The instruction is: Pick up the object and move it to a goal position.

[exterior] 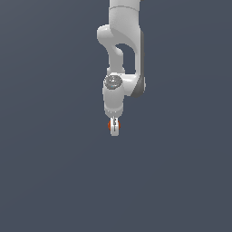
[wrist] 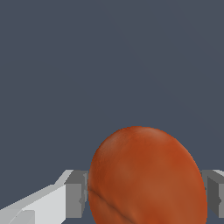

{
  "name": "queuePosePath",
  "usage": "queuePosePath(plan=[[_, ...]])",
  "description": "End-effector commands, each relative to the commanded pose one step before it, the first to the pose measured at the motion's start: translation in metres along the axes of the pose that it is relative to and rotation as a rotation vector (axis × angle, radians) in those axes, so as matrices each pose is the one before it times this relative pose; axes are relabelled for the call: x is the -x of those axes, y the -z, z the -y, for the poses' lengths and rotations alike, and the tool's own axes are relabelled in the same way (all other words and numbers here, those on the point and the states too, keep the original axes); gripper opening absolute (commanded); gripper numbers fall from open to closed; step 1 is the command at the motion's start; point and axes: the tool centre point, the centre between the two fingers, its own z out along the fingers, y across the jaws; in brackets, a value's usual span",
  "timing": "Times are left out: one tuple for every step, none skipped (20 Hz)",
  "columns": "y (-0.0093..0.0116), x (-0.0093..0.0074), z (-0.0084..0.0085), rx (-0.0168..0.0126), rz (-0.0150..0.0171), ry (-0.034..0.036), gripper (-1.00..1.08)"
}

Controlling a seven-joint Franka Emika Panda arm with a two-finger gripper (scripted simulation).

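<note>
Orange ball (wrist: 146,177) in claw (exterior: 114,126), plain grey surface (exterior: 54,172)

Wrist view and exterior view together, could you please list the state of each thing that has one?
orange-red ball: between the gripper fingers, touching a pad on each side, intact.
gripper: shut on the ball, pointing down in the exterior view.
fingers: one on either side of the ball.

Flat, even, dim render light; sharp focus, no glare.
</note>
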Motion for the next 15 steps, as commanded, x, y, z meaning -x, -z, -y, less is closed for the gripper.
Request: queuePosePath(plan=[[0.00195, 0.00238, -0.01381, -0.00221, 0.00009, -0.00001, -1.0], [0.00039, 0.00084, -0.00488, 0.0, 0.0, 0.0, -1.0], [0.00037, 0.00079, -0.00454, 0.0, 0.0, 0.0, -1.0], [0.00035, 0.00073, -0.0042, 0.0, 0.0, 0.0, -1.0], [0.00032, 0.00068, -0.00385, 0.0, 0.0, 0.0, -1.0], [0.00029, 0.00062, -0.0035, 0.0, 0.0, 0.0, -1.0], [0.00027, 0.00056, -0.00314, 0.0, 0.0, 0.0, -1.0], [0.00054, 0.00051, -0.00282, -0.00062, 0.0003, 0.00006, -1.0], [0.00021, 0.00044, -0.00242, 0.0, 0.0, 0.0, -1.0], [0.00018, 0.00037, -0.00205, 0.0, 0.0, 0.0, -1.0], [0.00015, 0.00031, -0.00168, 0.0, 0.0, 0.0, -1.0], [0.00011, 0.00024, -0.00131, 0.0, 0.0, 0.0, -1.0], [0.00008, 0.00017, -0.00093, 0.0, 0.0, 0.0, -1.0], [0.00005, 0.0001, -0.00056, 0.0, 0.0, 0.0, -1.0], [0.00002, 0.00003, -0.00019, 0.0, 0.0, 0.0, -1.0]])
